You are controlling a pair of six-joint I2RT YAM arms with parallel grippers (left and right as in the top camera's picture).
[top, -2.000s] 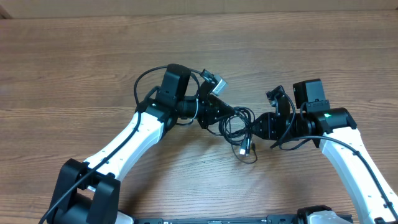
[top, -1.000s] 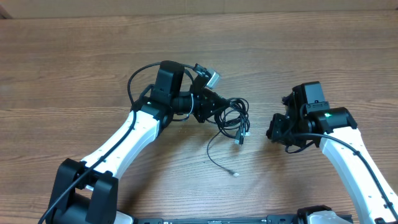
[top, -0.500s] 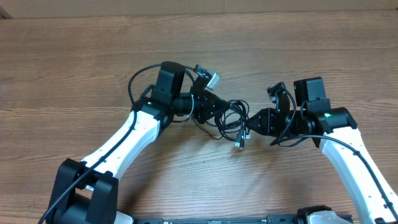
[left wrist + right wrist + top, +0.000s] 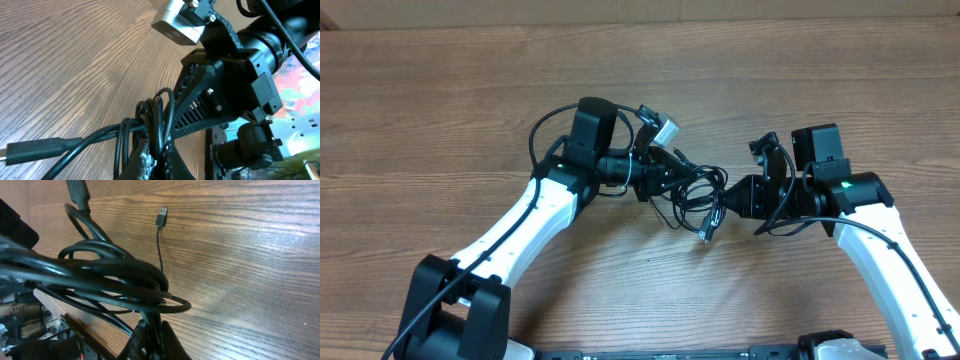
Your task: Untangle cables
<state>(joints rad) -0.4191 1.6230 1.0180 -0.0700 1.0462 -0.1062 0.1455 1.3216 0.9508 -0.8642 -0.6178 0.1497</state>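
Caught mid-separation, by the look of it; cables (image 4: 692,193) bunched as one knot of black loops near the middle of the table (image 4: 840,70) in the overhead view; hard to tell whether lifted or just resting on the wood; one plug end (image 4: 706,236) poking out toward 6 o'clock of the knot.

Left gripper (image 4: 678,178) at 9 o'clock of the knot, pressed together on several strands; seen from the left wrist as a sheaf of cord (image 4: 150,120) running straight down into the fingertips (image 4: 146,161).

Right gripper (image 4: 722,200) at 3 o'clock of the knot, likewise clamped, pinching what looks like a single loop at the bundle's right edge; from the right wrist, thick coils (image 4: 100,275) stacked at 10 o'clock of the fingers (image 4: 150,335), with a thin lead and its second plug (image 4: 162,216) lying free at 12 o'clock.

Nothing yet freed; task judged early.

Next, probably: draw the two grips apart, left toward 9, right toward 3, slowly; watch for the loops cinching tighter rather than sliding; if so, release one side and re-grip nearer a free plug.
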